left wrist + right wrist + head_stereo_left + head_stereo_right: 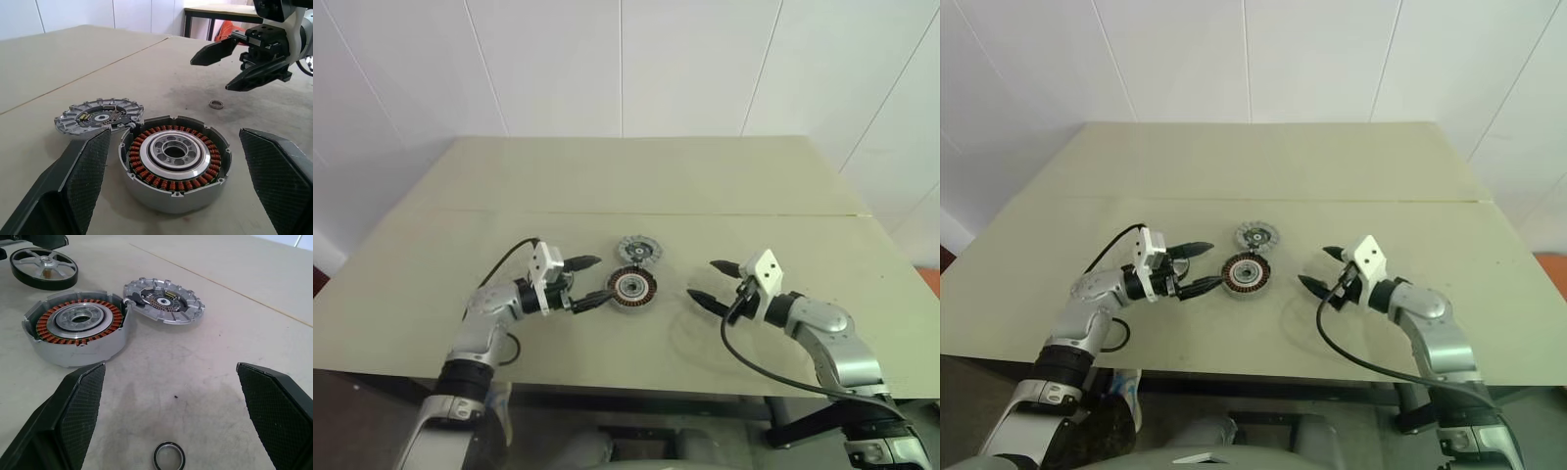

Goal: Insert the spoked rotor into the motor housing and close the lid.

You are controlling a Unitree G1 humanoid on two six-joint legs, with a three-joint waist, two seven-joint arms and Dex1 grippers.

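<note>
Left pincer (pixel 589 281): wide open and holding nothing. It is level above the surface, with its two black fingertips just left of the motor housing and not touching it.
Right pincer (pixel 708 281): wide open and empty. It stands apart from the housing on its right side, tilted a little downward, and faces the left pincer.
Motor housing (pixel 632 288): sits upright on the pale surface (pixel 607 176), between the two pincers and closer to the left one. Its top is open, showing the ring of copper windings around a pale hollow centre.
Spoked rotor (pixel 44 267): lies flat on the surface outside the housing, on the side towards the left pincer. It has a dark rim, silver spokes and a pale hub.
Lid (pixel 639 250): a grey ribbed disc lying flat just behind the housing, with its rim right at the housing's wall. The side facing up shows dark inner parts. Whether it actually touches the wall cannot be told.
Small ring (pixel 169 456): a thin metal ring lying loose on the surface near the right pincer, apart from the housing.
</note>
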